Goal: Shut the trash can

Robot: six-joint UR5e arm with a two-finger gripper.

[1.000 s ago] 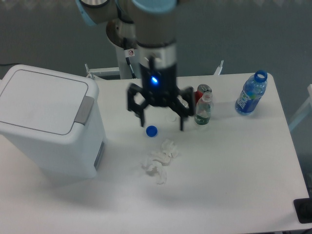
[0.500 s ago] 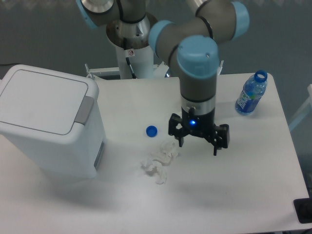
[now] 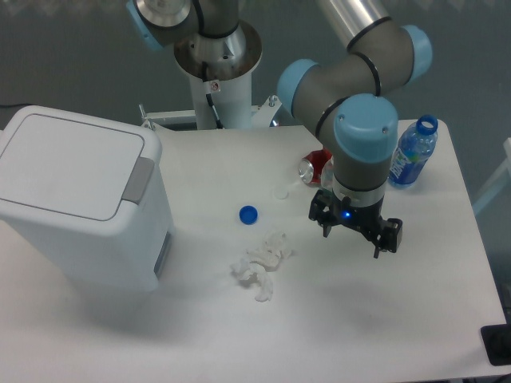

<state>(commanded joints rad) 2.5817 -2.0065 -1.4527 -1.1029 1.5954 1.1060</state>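
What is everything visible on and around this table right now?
trash can: one, white with grey latch, lid down, table's left side
bottle cap: one, blue, table centre
crumpled tissue: one, white, below the cap
can: one, red, lying behind the arm, partly hidden
water bottle: one, blue, capped, far right
table: one, white
claw: one, black, open, empty, hovering right of centre

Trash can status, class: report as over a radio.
Hand open, empty, above the table right of centre. Trash can lid down flat. Crumpled tissue and blue cap lie between.
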